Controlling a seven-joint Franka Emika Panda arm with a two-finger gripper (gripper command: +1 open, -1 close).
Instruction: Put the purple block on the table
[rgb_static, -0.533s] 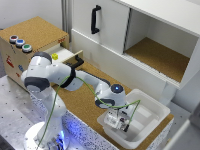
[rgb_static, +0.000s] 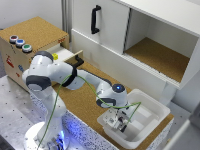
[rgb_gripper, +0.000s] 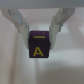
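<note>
Purple block (rgb_gripper: 38, 45), marked with a yellow A, sits low in the white bin (rgb_static: 150, 102) at the table's (rgb_static: 87, 105) five-o'clock corner. The claw (rgb_gripper: 39, 25) straddles it, fingers pressing, so I judge it gripped. Grasping is the step in hand; next comes lifting over the bin wall, then moving toward bare cork at nine o'clock. The open drawer (rgb_static: 67, 52) stands beyond.

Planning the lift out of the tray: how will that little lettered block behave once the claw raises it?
The purple block looks like a rigid cube with flat faces, so it probably won't roll or deform. It seems small against the claw fingers, so likely light. Its smooth-looking sides might slip or twist if gripped off-centre above the white tray.
</note>
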